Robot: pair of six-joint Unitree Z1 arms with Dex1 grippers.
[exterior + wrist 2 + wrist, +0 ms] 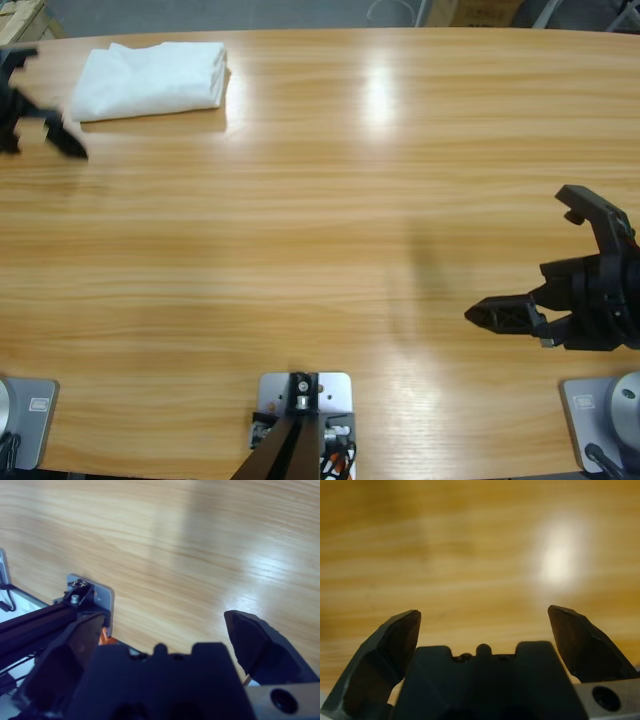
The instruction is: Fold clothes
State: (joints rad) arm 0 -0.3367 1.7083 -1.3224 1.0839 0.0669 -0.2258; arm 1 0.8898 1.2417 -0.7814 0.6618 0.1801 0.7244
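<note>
The left gripper [482, 625] has its two black jaws spread wide with nothing between them; in its wrist view only bare wooden surface [470, 555] and a bright glare patch lie ahead. In the high view this gripper [30, 105] sits at the far left edge, just beside the near left corner of the clothes, apart from the fabric and not touching it.

The right gripper [160, 630] is likewise released, jaws well apart and holding nothing. Its wrist view looks across the wood grain toward the surface's near edge. From above, the right gripper [540, 260] comes in from the right edge, jaws pointing toward the middle of the surface, well apart from the clothes.

The clothes [150, 78] lie at the far left corner of the surface [320, 220], already folded into a compact white rectangle of stacked layers. The long axis of the bundle runs left to right, roughly along the far edge of the surface, tilted slightly so that the right end sits a little farther back. The layered fold edges show at the right short end; the left end looks softer and more rumpled. No logo is visible on the upper face.
</note>
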